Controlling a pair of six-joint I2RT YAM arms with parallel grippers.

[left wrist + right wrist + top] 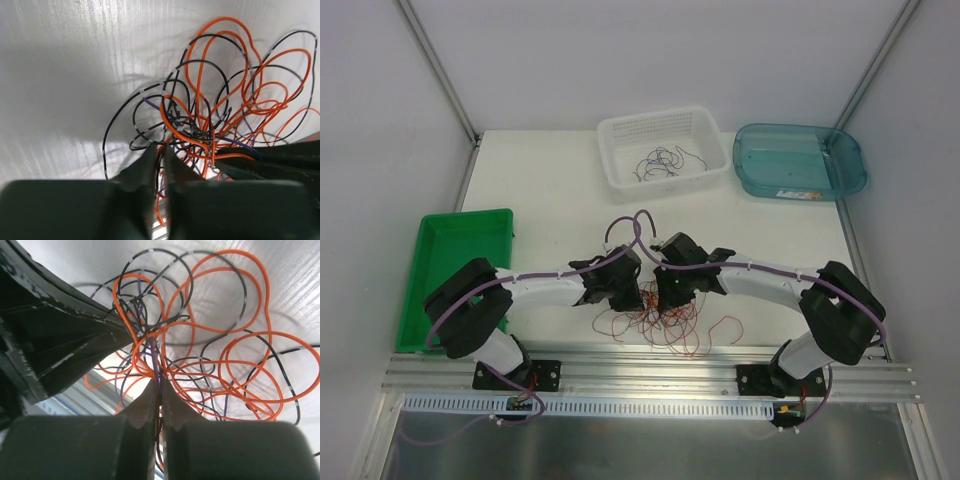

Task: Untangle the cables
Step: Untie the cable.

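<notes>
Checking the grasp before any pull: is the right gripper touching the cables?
Touching. The right wrist view shows the right gripper shut on strands of the cables, which run down between its fingertips.

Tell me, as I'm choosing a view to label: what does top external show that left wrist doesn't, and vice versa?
Only top external: the white basket holding a few wires, the blue tub and the green tray. Only left wrist: pale bands on black strands, a purple strand, and strands pinched in the left gripper. Both: the tangled orange and black cables.
</notes>
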